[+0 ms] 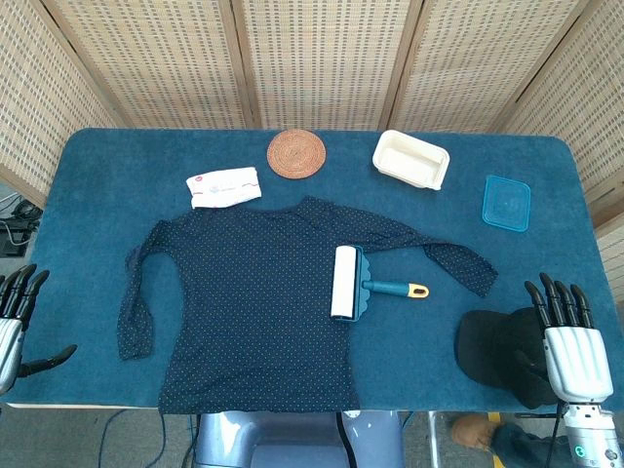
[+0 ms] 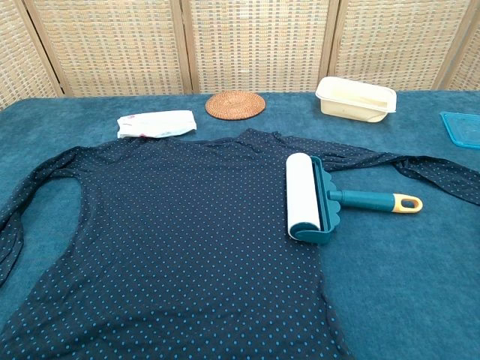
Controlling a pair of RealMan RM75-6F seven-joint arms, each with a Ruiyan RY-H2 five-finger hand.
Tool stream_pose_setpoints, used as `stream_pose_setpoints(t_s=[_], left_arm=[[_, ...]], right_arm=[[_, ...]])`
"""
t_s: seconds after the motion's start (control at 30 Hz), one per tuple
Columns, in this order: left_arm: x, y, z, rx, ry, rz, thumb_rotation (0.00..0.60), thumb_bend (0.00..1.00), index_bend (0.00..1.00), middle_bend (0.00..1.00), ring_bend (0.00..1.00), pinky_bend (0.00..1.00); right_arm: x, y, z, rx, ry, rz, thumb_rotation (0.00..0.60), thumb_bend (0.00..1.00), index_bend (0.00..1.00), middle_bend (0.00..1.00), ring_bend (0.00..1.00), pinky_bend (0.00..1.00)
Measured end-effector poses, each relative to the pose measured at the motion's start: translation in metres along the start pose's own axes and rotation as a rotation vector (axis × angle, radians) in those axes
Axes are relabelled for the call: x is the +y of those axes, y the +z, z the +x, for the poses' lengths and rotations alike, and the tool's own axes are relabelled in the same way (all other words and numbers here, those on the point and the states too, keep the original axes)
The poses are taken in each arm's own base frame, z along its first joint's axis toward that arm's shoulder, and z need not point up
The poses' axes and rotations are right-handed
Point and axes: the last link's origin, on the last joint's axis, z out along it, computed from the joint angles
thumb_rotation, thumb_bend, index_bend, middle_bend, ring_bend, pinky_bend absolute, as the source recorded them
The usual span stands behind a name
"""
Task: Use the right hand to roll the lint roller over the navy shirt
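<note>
Shirt (image 1: 244, 302) spread flat for rolling; lint roller (image 1: 346, 283) rests on its edge, handle (image 1: 395, 290) toward the right hand (image 1: 570, 346), empty with fingers apart.

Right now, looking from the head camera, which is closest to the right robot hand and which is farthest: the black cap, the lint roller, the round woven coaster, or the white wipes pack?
From the right robot hand:
1. Black cap, right beside it at the table's near right corner.
2. Lint roller, mid-table on the navy shirt's edge.
3. Round woven coaster, at the far edge.
4. White wipes pack, far left of the coaster.
</note>
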Motion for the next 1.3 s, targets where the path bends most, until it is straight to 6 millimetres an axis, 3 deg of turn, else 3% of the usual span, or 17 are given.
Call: stream_pose_setpoints(t_s=[0.3,0.37,0.43,0.5,0.6,0.67,0.97,1.03,1.13,1.23,1.3], left_arm=[[-0.001,0.001,0.0,-0.002,-0.002,0.005,0.6,0.0,0.0,0.0,0.0,0.0],[-0.002,0.002,0.0,-0.002,0.0,0.008,0.6,0.0,0.0,0.0,0.0,0.0],[-0.002,0.003,-0.001,-0.001,0.008,0.01,0.6,0.0,0.0,0.0,0.0,0.0],[0.0,0.005,-0.003,-0.005,0.008,0.005,0.6,0.0,0.0,0.0,0.0,0.0],[0.002,0.008,-0.007,-0.014,0.003,-0.001,0.6,0.0,0.0,0.0,0.0,0.0],[0.001,0.009,-0.01,-0.021,0.006,0.003,0.6,0.0,0.0,0.0,0.0,0.0],[-0.007,0.023,-0.015,-0.043,0.007,0.05,0.6,0.0,0.0,0.0,0.0,0.0],[-0.008,0.025,-0.016,-0.046,0.007,0.054,0.6,0.0,0.0,0.0,0.0,0.0],[-0.009,0.027,-0.017,-0.054,0.007,0.057,0.6,0.0,0.0,0.0,0.0,0.0],[-0.009,0.028,-0.019,-0.063,0.007,0.061,0.6,0.0,0.0,0.0,0.0,0.0],[-0.01,0.03,-0.019,-0.069,0.007,0.064,0.6,0.0,0.0,0.0,0.0,0.0]], right_arm=[[-0.002,0.002,-0.001,-0.007,0.008,0.012,0.6,0.0,0.0,0.0,0.0,0.0],[-0.004,0.005,-0.002,-0.013,0.007,0.023,0.6,0.0,0.0,0.09,0.11,0.0],[-0.007,0.01,0.0,-0.014,0.001,0.042,0.6,0.0,0.0,0.29,0.35,0.15],[-0.013,0.021,0.006,-0.011,-0.01,0.072,0.6,0.0,0.0,0.59,0.68,0.53],[-0.025,0.041,0.014,-0.031,-0.015,0.126,0.6,0.0,0.0,0.82,0.91,0.9],[-0.04,0.061,0.018,-0.068,-0.006,0.175,0.6,0.0,0.0,0.88,0.97,0.99],[-0.112,0.159,0.012,-0.305,-0.014,0.256,0.6,0.0,0.01,1.0,1.0,1.0],[-0.133,0.177,0.009,-0.319,-0.019,0.265,0.6,0.0,0.07,1.0,1.0,1.0],[-0.166,0.201,-0.007,-0.357,-0.026,0.263,0.6,0.0,0.25,1.0,1.0,1.0],[-0.179,0.211,-0.024,-0.399,-0.035,0.231,0.6,0.02,0.38,1.0,1.0,1.0],[-0.184,0.211,-0.033,-0.433,-0.035,0.214,0.6,0.09,0.43,1.0,1.0,1.0]])
